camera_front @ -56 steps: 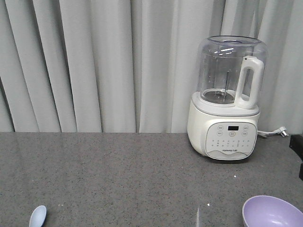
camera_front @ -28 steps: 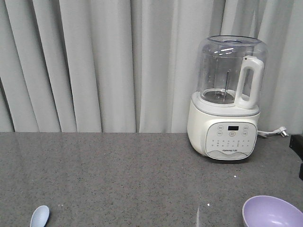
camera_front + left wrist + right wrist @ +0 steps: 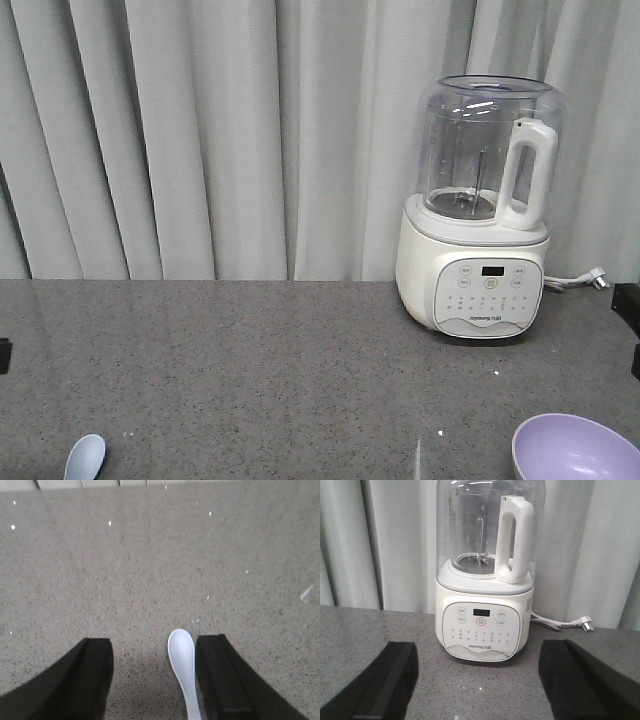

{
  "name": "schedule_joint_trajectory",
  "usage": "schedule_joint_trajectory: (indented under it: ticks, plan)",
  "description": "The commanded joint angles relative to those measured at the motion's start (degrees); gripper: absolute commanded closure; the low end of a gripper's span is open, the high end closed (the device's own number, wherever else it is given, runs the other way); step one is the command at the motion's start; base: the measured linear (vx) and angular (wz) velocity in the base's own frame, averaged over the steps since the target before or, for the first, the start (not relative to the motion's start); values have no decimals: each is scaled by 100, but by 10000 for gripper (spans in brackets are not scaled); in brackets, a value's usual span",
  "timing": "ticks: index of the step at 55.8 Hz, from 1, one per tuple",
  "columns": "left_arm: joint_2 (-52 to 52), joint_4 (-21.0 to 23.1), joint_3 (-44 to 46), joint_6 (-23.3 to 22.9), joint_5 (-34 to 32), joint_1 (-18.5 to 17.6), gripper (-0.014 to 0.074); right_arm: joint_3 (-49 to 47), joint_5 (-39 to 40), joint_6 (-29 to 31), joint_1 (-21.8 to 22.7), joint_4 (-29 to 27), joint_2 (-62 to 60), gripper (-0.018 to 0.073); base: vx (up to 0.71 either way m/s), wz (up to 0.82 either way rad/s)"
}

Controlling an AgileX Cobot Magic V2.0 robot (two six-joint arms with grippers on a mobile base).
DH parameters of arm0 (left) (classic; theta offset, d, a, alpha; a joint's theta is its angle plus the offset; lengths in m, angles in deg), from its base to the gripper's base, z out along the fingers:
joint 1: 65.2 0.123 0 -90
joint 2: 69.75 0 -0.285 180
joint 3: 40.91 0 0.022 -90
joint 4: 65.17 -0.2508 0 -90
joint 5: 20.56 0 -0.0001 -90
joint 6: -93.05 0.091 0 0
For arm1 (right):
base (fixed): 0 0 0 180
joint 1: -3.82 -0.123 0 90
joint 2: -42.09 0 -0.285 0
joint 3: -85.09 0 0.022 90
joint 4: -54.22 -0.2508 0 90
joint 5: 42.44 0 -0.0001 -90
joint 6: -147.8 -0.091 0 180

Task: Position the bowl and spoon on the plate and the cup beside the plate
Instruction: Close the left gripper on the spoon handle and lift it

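The pale bluish-white spoon [image 3: 183, 666] lies on the grey counter, scoop pointing away, below the black fingers of my left gripper [image 3: 155, 672]. That gripper is open, and the spoon lies well below its fingers. In the front view the spoon's scoop [image 3: 84, 457] shows at the bottom left and the lavender bowl [image 3: 575, 449] at the bottom right edge. My right gripper [image 3: 477, 685] is open and empty, hanging above the counter and facing the blender. The plate and the cup are out of view.
A white blender with a clear jug [image 3: 483, 215] stands at the back right of the counter, its cord and plug [image 3: 582, 280] trailing to the right. Grey curtains close off the back. A dark arm part [image 3: 627, 310] shows at the right edge.
The spoon's scoop has shifted slightly right in the front view. A small dark piece has appeared at the left edge of that view.
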Motion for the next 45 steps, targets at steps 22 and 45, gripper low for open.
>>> schedule_joint_trajectory:
  ticks: [22, 45]
  plan:
    - [1794, 430, 205, -40, 320, -11, 97, -207, 506, -2, 22, 51, -22, 13, 0, 0]
    - [2160, 695, 190, -40, 693, -51, 97, -207, 513, 13, 22, 71, -22, 13, 0, 0]
